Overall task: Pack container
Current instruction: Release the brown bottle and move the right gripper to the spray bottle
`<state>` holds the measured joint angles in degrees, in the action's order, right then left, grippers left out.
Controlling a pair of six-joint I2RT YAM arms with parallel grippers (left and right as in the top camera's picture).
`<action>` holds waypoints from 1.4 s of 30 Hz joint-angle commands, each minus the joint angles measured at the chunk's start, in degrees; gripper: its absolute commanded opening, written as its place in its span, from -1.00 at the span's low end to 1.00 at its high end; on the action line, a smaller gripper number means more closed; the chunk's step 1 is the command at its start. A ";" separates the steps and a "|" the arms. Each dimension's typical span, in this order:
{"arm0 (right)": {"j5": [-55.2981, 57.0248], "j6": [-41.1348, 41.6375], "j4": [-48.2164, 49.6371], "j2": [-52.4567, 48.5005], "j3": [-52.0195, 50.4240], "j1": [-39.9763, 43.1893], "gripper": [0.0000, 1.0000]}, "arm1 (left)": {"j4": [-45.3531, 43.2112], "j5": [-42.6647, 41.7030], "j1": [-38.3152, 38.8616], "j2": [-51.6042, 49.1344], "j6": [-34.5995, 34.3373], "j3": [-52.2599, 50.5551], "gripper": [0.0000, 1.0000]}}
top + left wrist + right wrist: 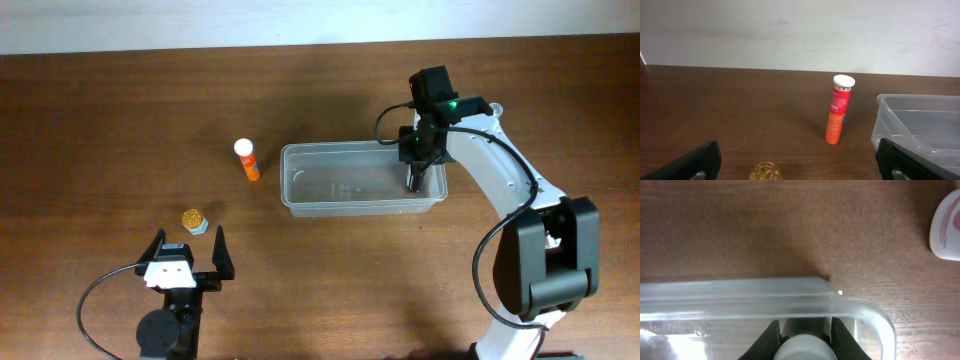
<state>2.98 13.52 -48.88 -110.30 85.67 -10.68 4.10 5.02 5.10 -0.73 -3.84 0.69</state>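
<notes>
Right gripper (414, 180) inside the container (360, 207), jaws clamped on a white cap (802, 349) (rest hidden), left gripper (188, 245) jaws wide apart, orange tube (838, 110) upright.

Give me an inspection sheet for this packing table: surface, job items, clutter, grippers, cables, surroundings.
Surface: brown wooden table, no spills seen.
Job's things: clear container mid-table; orange tube upright to its left, apart from it; gold-topped jar nearer the left arm.
Clutter: perhaps the white item beyond the container's right end.
Grippers: left gripper open and empty, just short of the jar; right gripper inside the container's right end, shut on a white-capped item.
Cables: black cables loop along both arms, off the items.
Surroundings: pale wall behind the table.
</notes>
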 commanded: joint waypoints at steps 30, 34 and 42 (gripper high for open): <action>0.76 -4.07 -10.03 1.31 10.69 0.20 -0.19 | 0.07 0.61 -0.28 0.39 0.87 -0.17 0.99; 0.74 -4.09 -15.72 2.38 20.68 1.31 -0.10 | 0.07 0.61 -0.28 0.39 0.87 -0.17 0.99; 0.48 -7.72 -23.10 2.82 36.33 9.86 0.47 | 0.07 0.61 -0.28 0.39 0.87 -0.17 0.99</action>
<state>3.01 7.27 -71.48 -109.16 119.57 -5.45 4.10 5.02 5.10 -0.73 -3.84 0.69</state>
